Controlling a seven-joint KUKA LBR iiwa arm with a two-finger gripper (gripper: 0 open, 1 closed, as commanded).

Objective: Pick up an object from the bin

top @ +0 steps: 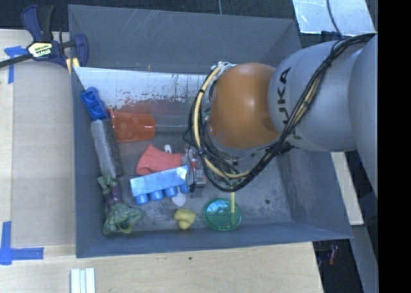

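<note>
My gripper (194, 171) is low inside the bin (180, 35), near the middle of the floor, under the orange cover of my wrist. It stands at the right end of a blue block (156, 186) with round studs along one side, which lies flat toward the front of the bin. I cannot tell if the gripper is spread or pressed together, because the wrist and the cables hide it from above, and I also cannot tell if it touches the block.

A red soft-looking piece (153, 159) lies just behind the block. A green round lid (223, 214) and a small yellow thing (184, 218) lie just in front of it.

I judge this to be the step of going down to grasp, with nothing lifted yet. The next move calls for closing on the end of the block only, without catching the red piece, and then lifting straight up, so that the block does not turn out of the grip.
</note>
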